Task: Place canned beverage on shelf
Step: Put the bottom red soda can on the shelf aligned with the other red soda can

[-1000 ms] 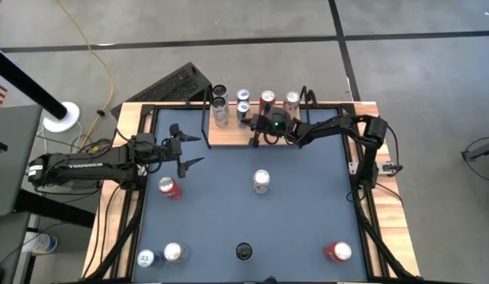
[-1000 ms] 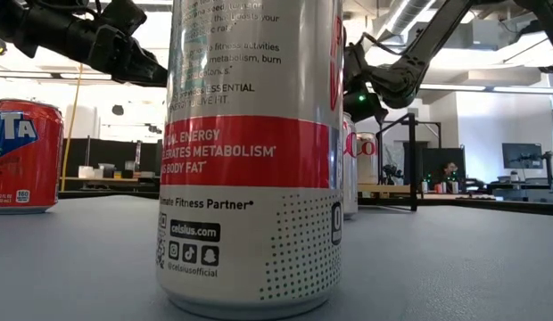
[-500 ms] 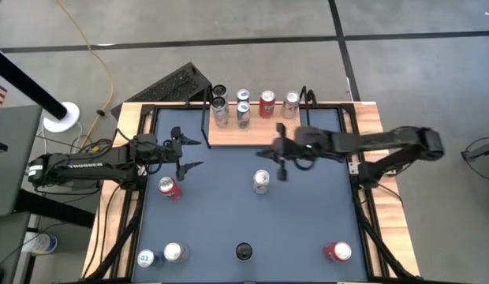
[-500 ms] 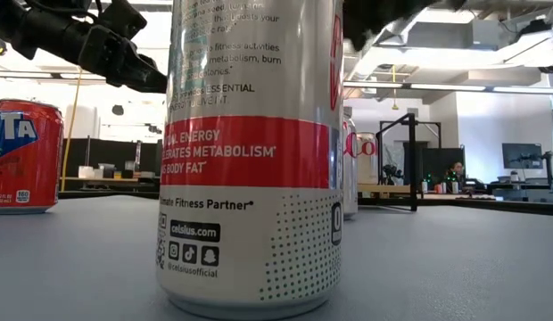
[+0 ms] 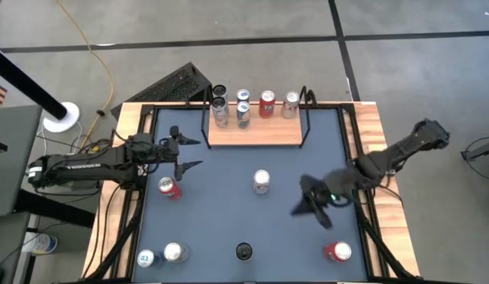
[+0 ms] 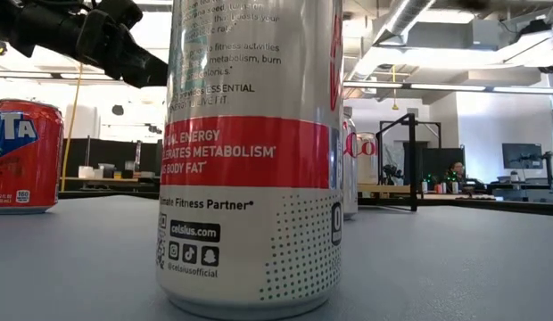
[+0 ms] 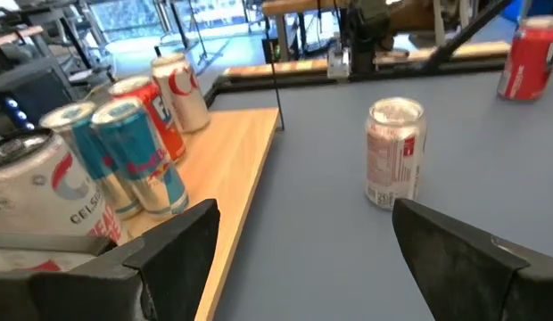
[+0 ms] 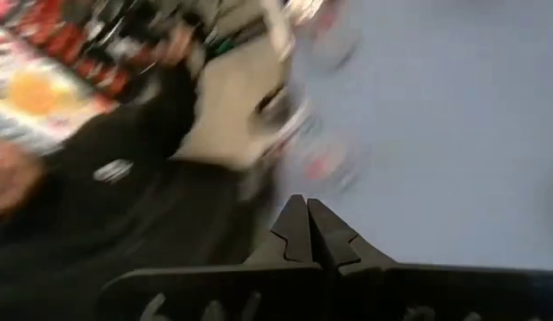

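The closed, empty right gripper has swung from the light-wood wire-framed shelf toward the desk's near right; the open left gripper stays put.

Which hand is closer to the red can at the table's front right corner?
Right. The right hand, shut, hangs just up-left of the red can; the left hand, open, sits far across the table by the shelf.

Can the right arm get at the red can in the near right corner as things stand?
Probably yes. The right gripper hangs shut over bare mat, just up from the red can, with nothing between them. It would have to open first. The left gripper waits open, far across the table.
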Controlling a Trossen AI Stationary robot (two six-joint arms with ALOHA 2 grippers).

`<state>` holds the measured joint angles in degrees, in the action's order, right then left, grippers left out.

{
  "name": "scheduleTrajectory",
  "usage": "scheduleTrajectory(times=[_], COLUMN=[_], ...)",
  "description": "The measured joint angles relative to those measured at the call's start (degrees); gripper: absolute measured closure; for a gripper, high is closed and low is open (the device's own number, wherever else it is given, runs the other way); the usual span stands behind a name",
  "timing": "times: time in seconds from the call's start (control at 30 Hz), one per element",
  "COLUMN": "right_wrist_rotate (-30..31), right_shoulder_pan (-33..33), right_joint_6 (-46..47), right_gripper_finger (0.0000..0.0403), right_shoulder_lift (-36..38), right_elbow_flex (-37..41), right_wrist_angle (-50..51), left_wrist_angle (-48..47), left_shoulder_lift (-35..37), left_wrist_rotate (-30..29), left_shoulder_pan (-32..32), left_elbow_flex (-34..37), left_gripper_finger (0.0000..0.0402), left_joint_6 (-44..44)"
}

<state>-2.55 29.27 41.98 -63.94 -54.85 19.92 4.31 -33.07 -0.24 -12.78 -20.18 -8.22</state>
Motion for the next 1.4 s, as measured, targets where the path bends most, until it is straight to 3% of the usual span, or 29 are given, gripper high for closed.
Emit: scheduleTrajectory(times=[0.1, 0.23, 0.33, 0.5, 0.73, 1.1, 1.4], right_wrist_rotate=[-3.91, -3.86, -3.82, 0.69, 10.51, 4.31, 0.79], right_shoulder_pan=[7.91, 16.92, 21.28, 24.51, 25.75, 24.27, 23.57], right_joint_6=[13.94, 33.05, 41.3, 41.75, 40.9, 37.19, 36.91], right_gripper_finger=[0.0403, 0.0403, 0.0403, 0.0403, 0.0403, 0.0403, 0.0403], right_shoulder_lift=[-1.29, -3.65, -5.29, -5.84, -10.47, -31.85, -36.5], right_elbow_flex=[0.15, 0.0, 0.11, -4.76, -22.13, -43.59, -46.54], right_wrist_angle=[6.13, 11.32, 13.12, 26.92, 47.91, 69.01, 70.1], left_wrist_angle=[0.12, -0.56, -0.49, -0.43, -0.49, -1.06, -1.02], left_shoulder_lift=[1.01, 1.8, 2.0, 2.0, 2.0, 2.0, 2.0], left_wrist_rotate=[-0.01, -0.03, -0.05, -0.1, -1.2, -2.13, -2.65], left_shoulder_pan=[0.0, -0.01, 0.0, -0.01, -0.02, -0.02, -0.01], left_elbow_flex=[0.0, 0.0, 0.0, 0.0, 0.0, 0.0, 0.0], left_gripper_finger=[0.0079, 0.0079, 0.0079, 0.0079, 0.0079, 0.0079, 0.0079], left_joint_6=[0.66, 0.9, 1.09, 1.34, 0.74, 1.24, 0.89])
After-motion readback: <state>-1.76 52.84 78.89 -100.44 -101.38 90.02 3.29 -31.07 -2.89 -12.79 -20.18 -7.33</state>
